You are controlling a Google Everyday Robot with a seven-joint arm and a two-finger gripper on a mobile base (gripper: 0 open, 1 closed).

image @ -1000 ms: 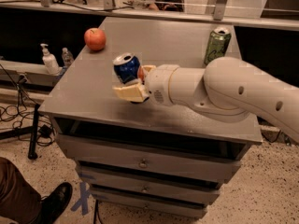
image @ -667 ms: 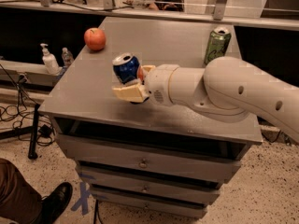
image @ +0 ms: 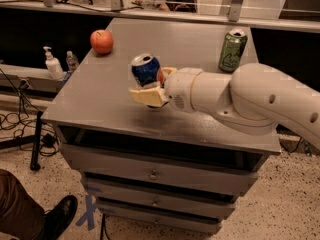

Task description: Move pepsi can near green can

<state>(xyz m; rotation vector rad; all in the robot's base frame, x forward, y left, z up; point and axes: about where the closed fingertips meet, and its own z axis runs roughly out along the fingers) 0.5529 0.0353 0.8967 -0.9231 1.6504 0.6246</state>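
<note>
The pepsi can [image: 145, 70], dark blue with a silver top, is held between the cream fingers of my gripper [image: 149, 86] over the middle of the grey cabinet top [image: 100, 104]. The can is tilted and appears lifted off the surface. The gripper is shut on it, with one finger [image: 146, 97] below and in front of the can. The green can [image: 232, 50] stands upright at the far right of the top, well apart from the pepsi can. My white arm [image: 250, 101] reaches in from the right.
A red apple [image: 101, 41] sits at the far left of the cabinet top. A sanitizer pump bottle [image: 52, 64] and a small bottle [image: 72, 61] stand on a ledge to the left. Drawers [image: 155, 174] are below. A person's shoe [image: 57, 216] is at the bottom left.
The gripper with the pepsi can has shifted slightly to the right and a little up; the can is tilted about the same. The green can and the apple have not moved.
</note>
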